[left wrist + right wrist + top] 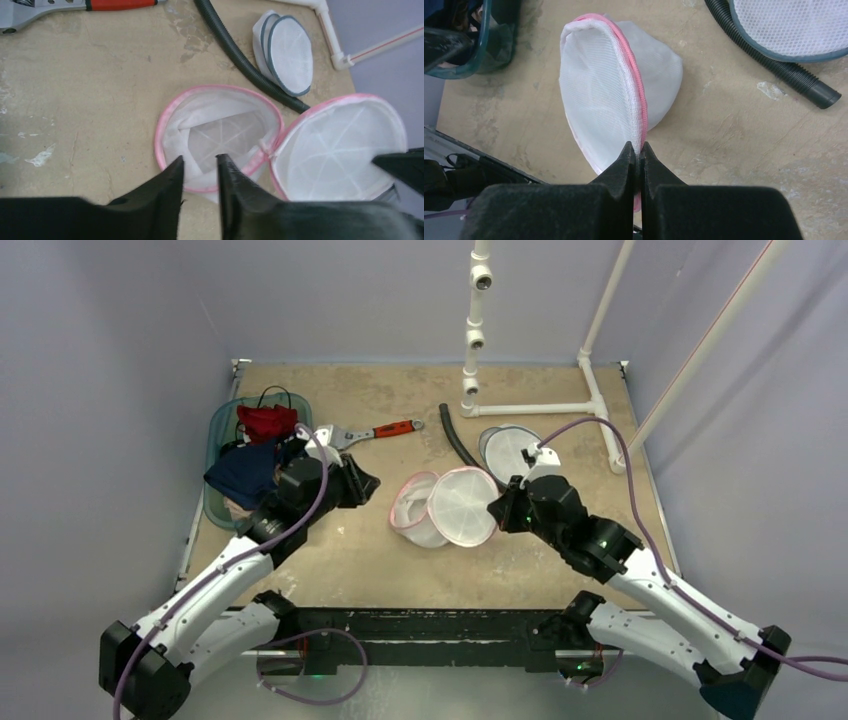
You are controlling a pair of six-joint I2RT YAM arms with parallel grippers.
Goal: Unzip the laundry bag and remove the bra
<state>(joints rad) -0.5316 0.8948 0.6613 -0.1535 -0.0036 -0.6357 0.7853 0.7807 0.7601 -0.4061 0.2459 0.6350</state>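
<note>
The laundry bag is a round white mesh pouch with a pink rim, lying open at the table's middle. Its lid is swung up to the right. My right gripper is shut on the lid's pink zipper edge and holds it upright. My left gripper is open and empty, hovering just left of the bag. In the left wrist view my left gripper is over the near rim of the open pouch, which shows only white mesh and folded white fabric. No bra is discernible inside.
A teal bin at the left holds a red garment with black straps and navy cloth. A red-handled wrench, a black hose, a grey-rimmed mesh bag and a white pipe frame lie behind.
</note>
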